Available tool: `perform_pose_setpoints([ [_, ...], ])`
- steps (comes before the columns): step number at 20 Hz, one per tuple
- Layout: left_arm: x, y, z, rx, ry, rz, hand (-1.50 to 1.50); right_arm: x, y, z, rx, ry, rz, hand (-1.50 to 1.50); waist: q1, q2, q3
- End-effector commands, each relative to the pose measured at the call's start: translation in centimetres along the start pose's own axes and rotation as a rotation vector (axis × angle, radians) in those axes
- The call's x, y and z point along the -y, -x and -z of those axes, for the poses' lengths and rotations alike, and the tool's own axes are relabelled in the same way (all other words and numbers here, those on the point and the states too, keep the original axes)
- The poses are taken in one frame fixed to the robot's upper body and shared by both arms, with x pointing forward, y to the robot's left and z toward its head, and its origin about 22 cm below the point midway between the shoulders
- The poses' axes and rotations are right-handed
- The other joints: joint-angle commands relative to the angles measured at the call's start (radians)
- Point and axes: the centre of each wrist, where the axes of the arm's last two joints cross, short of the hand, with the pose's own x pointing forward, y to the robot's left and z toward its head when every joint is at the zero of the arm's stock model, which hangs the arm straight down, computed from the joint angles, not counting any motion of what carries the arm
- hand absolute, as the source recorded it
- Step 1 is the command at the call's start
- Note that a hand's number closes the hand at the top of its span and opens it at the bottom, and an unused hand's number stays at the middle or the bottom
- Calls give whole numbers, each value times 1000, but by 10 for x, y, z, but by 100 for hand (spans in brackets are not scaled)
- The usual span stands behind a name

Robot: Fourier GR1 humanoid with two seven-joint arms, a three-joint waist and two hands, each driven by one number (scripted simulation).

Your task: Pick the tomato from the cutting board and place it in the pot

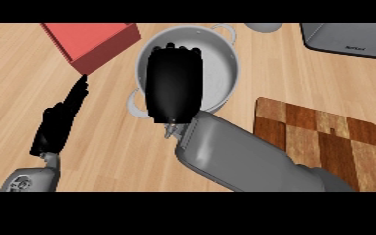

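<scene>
Your right hand (173, 84) hangs over the pot (223, 62), back up; you cannot tell if it is open or shut. It hides much of the pot, and you cannot see the tomato. Your left hand (58, 119) rests stretched out straight, near left.

Pot look: your pot (220, 74) is round, silver-grey metal, pale inside, with two loop handles on opposite sides.
Pot pose: upright, top centre of your view.
Board look: cutting board (316, 129), dark and light wood blocks.
Board pose: flat, right of the pot, apart.
</scene>
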Motion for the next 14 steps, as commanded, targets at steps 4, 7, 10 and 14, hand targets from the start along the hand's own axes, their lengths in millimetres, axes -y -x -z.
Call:
perform_pose_setpoints([
  [4,-1,3,-1,-3,-11,0,0,28,-25,14,-194,144,171,150,-7,3,1],
  [7,-1,10,-3,-17,-24,-4,0,25,-31,18,-191,168,183,150,-16,6,1],
  [10,-9,0,5,7,-38,-4,0,19,-31,25,-209,180,210,150,-29,9,2],
  [14,-11,5,3,2,-47,10,0,21,-30,51,-220,187,226,150,-40,15,2],
])
